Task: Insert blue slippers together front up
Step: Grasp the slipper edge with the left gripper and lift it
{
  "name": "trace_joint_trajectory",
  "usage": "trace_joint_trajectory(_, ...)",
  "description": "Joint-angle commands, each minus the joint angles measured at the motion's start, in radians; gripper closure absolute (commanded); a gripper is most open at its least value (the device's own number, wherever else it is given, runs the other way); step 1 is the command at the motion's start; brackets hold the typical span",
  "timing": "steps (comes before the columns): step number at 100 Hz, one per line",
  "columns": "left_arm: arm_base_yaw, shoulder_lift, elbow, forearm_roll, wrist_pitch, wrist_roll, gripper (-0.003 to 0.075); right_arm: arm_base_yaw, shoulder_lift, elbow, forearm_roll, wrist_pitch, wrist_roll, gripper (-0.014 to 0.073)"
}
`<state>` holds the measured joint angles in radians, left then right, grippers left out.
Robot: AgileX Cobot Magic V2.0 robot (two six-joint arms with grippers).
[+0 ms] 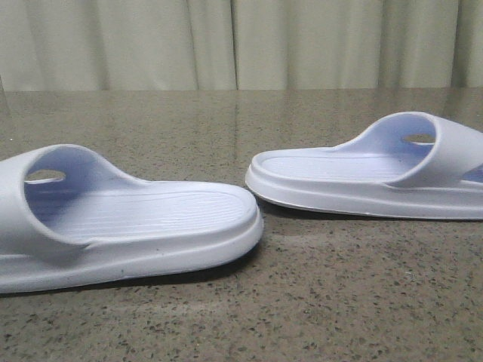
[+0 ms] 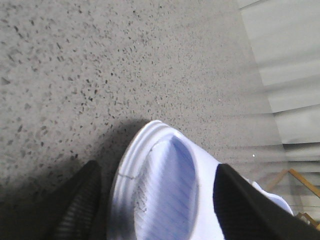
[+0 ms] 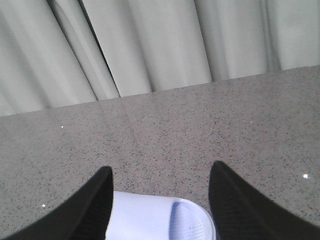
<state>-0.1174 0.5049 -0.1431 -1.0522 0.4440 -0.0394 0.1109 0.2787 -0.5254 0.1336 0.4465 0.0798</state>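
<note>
Two pale blue slippers lie flat, soles down, on the speckled stone table. In the front view the left slipper lies near and the right slipper farther back, heels pointing toward each other. Neither gripper shows in the front view. In the left wrist view my left gripper is open, its black fingers on either side of a slipper below. In the right wrist view my right gripper is open above the other slipper, fingers on either side of it.
A pale pleated curtain hangs behind the table's far edge. Speckled grey-brown tabletop runs in front of and between the slippers. A wooden frame shows beyond the table edge in the left wrist view.
</note>
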Motion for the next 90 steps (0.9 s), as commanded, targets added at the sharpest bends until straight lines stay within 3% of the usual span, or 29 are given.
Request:
trace_joint_trajectory(1, 0.003, 0.034, 0.022, -0.012, 0.097, -0.037, 0.0306, -0.006, 0.017, -0.035, 0.002, -0.073, 0.000, 0.0232)
trace_joint_trajectory(71, 0.003, 0.034, 0.022, -0.014, 0.131, -0.037, 0.0310, -0.006, 0.017, -0.035, 0.002, -0.070, 0.000, 0.0232)
trace_joint_trajectory(82, 0.003, 0.034, 0.022, -0.018, 0.131, -0.037, 0.0348, -0.006, 0.017, -0.035, 0.002, -0.070, 0.000, 0.0232)
trace_joint_trajectory(90, 0.003, 0.034, 0.022, -0.020, 0.131, -0.037, 0.0417, -0.006, 0.017, -0.035, 0.002, -0.070, 0.000, 0.0232)
